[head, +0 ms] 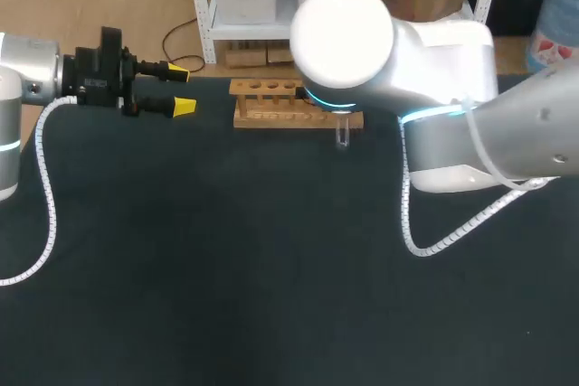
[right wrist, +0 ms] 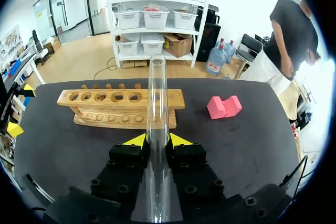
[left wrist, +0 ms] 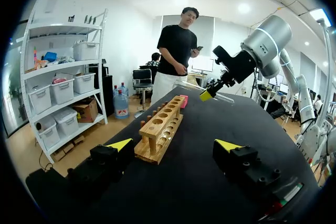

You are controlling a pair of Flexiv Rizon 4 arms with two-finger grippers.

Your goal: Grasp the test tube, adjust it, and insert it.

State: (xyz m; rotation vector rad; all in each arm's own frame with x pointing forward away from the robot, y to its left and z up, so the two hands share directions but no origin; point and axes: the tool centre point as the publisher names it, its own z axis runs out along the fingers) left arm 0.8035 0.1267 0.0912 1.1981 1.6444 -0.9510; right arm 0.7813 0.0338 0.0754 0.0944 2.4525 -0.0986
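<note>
A clear glass test tube (right wrist: pixel 156 93) runs lengthwise between the yellow tips of my right gripper (right wrist: pixel 156 141), which is shut on it. Its open end points out ahead, over the wooden rack (right wrist: pixel 121 107) with its row of holes. In the head view my right arm hides that gripper, and only a short end of the tube (head: pixel 342 137) shows beside the rack (head: pixel 271 106). My left gripper (head: pixel 179 88) hangs open and holds nothing, just left of the rack's end; from its wrist, the left gripper (left wrist: pixel 174 145) looks along the rack (left wrist: pixel 160 132).
A pink block (right wrist: pixel 224 106) lies on the dark table beside the rack's far end, also seen as the pink block (left wrist: pixel 184 100) past the rack. A white coiled cable (head: pixel 434 241) hangs from my right arm over the table.
</note>
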